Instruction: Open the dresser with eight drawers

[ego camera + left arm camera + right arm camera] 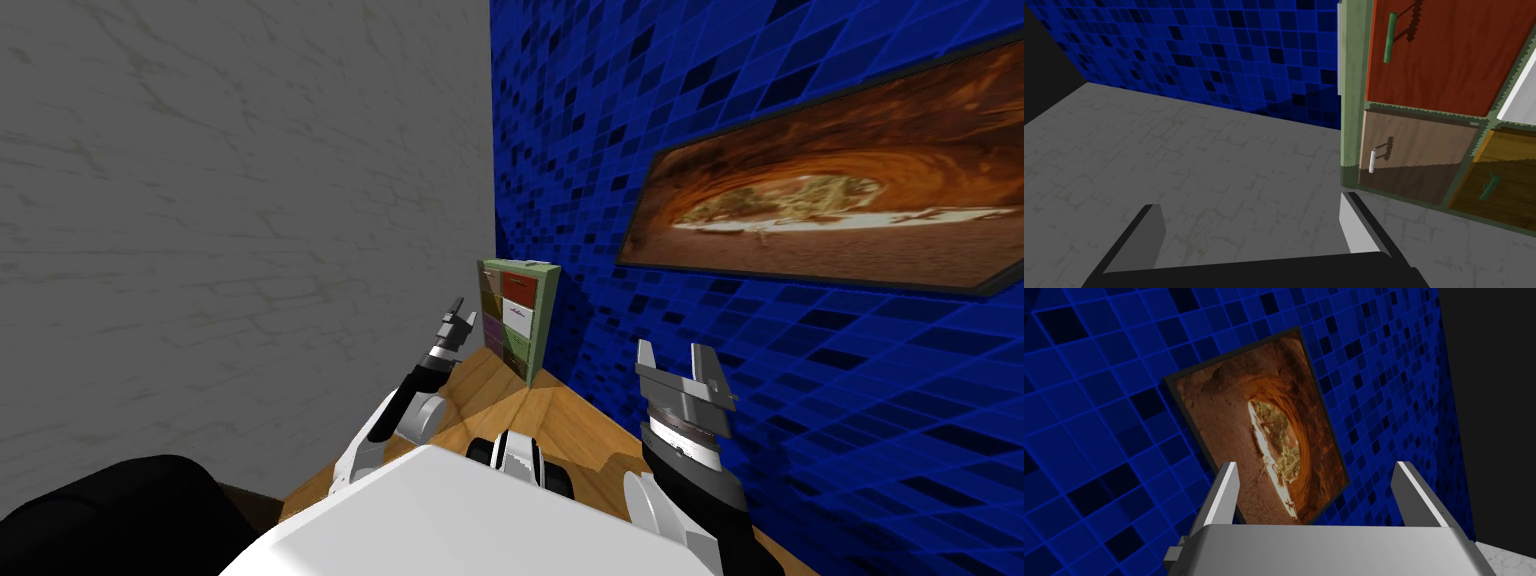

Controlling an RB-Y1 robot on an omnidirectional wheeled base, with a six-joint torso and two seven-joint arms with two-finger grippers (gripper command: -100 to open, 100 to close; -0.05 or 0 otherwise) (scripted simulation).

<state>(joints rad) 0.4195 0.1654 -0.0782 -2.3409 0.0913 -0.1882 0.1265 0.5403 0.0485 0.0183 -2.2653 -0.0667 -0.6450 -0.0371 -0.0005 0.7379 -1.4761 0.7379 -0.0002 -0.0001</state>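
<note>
From my head camera the dresser (518, 318) is small and its handles are hard to make out; I cannot count all its drawers there. It stands on the wooden floor (520, 410) in the corner where the grey wall (250, 200) meets the blue tiled wall (800, 400). My left wrist camera cuts the dresser off. I get its green frame, a red drawer (1434, 55) with a green handle (1390, 37), a brown drawer (1414, 155) with a white handle (1372, 161), an amber drawer (1499, 190) and a sliver of a white one. All look closed. The left gripper (1250, 202) is still well short of the dresser, fingers spread and empty, touching nothing. The right gripper (675, 368) is well apart from the dresser, also spread and empty.
</note>
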